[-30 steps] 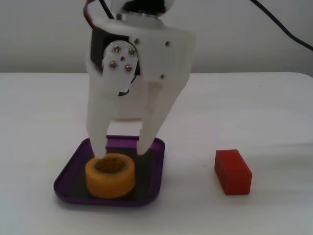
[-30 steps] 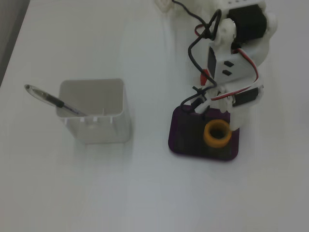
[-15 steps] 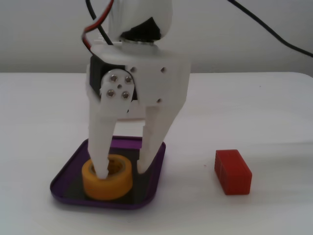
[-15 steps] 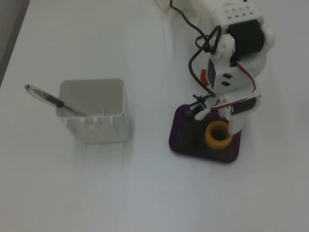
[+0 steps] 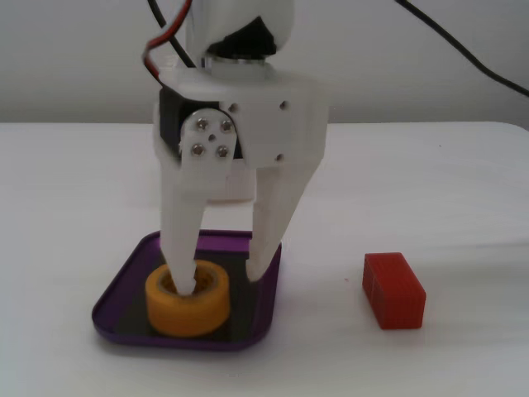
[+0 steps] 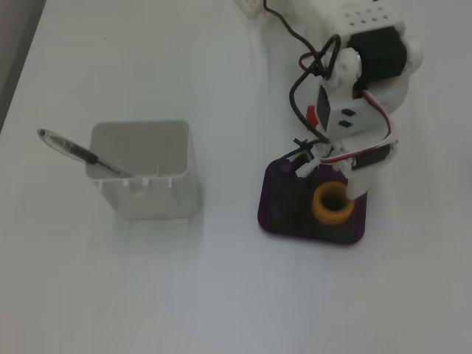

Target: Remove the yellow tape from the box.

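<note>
The yellow tape (image 5: 190, 311) lies flat in the box (image 5: 124, 281), a shallow purple tray with a dark bottom. My white gripper (image 5: 221, 279) points straight down over it and is open. One finger (image 5: 182, 248) is above the roll's rim. The other finger (image 5: 266, 240) stands outside the roll on its right, with a gap to the roll's wall. In the fixed view from above, the tape (image 6: 332, 217) sits at the right side of the box (image 6: 276, 203), with the gripper (image 6: 338, 184) partly covering it.
A red block (image 5: 393, 289) lies on the white table to the right of the tray. In the fixed view from above, a tall white square container (image 6: 147, 173) stands to the left with a pen (image 6: 74, 150) leaning out of it. The arm's cables hang over the tray.
The gripper came down, and its left finger is still above the roll's rim. Tray and tape barely moved.
</note>
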Robot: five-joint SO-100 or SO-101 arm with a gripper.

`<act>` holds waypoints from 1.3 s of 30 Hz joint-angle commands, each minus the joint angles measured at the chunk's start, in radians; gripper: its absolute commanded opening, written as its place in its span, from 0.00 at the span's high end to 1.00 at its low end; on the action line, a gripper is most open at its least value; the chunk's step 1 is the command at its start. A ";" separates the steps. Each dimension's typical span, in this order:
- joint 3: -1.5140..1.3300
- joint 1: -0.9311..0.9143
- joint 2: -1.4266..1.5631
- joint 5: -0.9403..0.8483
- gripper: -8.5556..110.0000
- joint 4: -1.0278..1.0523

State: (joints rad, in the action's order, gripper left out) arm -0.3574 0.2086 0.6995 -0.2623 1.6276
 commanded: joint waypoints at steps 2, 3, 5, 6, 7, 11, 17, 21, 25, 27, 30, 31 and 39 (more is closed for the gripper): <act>0.041 0.005 0.063 -0.003 0.82 0.009; 0.041 0.005 0.061 -0.003 0.82 0.009; 0.041 0.005 0.061 -0.003 0.82 0.009; 0.041 0.005 0.058 -0.003 0.82 0.009; 0.041 0.005 0.057 -0.003 0.82 0.009; 0.041 -0.018 0.057 -0.005 0.82 0.009; 0.035 -0.067 0.055 -0.005 0.82 0.006; 0.028 -0.066 0.055 -0.005 0.82 0.005; 0.026 -0.058 0.052 -0.005 0.82 0.000; 0.025 -0.058 0.048 -0.005 0.82 -0.002; 0.026 -0.057 0.011 -0.005 0.82 -0.003; 0.032 -0.057 -0.005 -0.005 0.82 -0.003; 0.043 -0.064 -0.115 -0.005 0.84 -0.005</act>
State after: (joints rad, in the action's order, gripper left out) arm -0.3390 0.1503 0.5875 -0.2654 1.6168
